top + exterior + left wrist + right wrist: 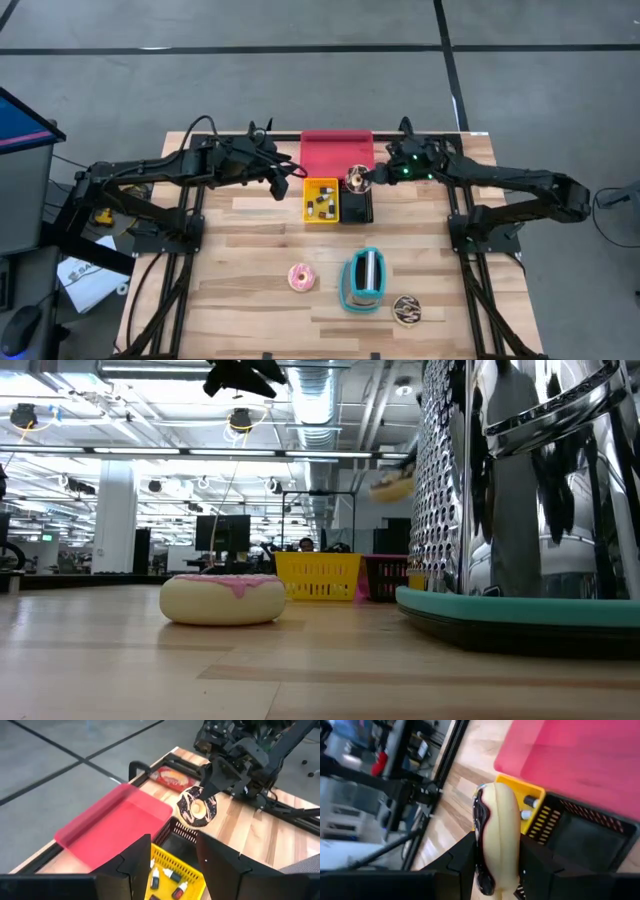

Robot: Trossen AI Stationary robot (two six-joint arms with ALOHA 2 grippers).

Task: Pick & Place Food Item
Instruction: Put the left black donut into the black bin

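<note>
A chocolate-iced donut (pixel 356 178) hangs over the black basket (pixel 357 208), with my right gripper (pixel 368 177) shut on it. The left wrist view shows its iced face (pixel 197 807); the right wrist view shows it edge-on (pixel 496 827). My left gripper (pixel 284 186) hovers just left of the yellow bin (pixel 321 200), open, with nothing between its fingers (pixel 131 862). A red tray (pixel 337 150) lies behind both bins. A pink-iced donut (pixel 301 277) lies flat on the table near the front. My right gripper pinches the donut between its two fingers (pixel 461 857), one on the iced face and one on the plain face, at the part of the ring nearest the gripper (pixel 494 865). The fingers come from the table's right, slanting down. The donut is held nearly flat, lifted clear above the black basket.
A steel grater on a teal base (pixel 364 280) stands at the front, filling the right of the low view (pixel 520 490). A second chocolate donut (pixel 407 310) lies to its right. The yellow bin holds several small bottles (pixel 167 876). Bare wood lies at the front left.
</note>
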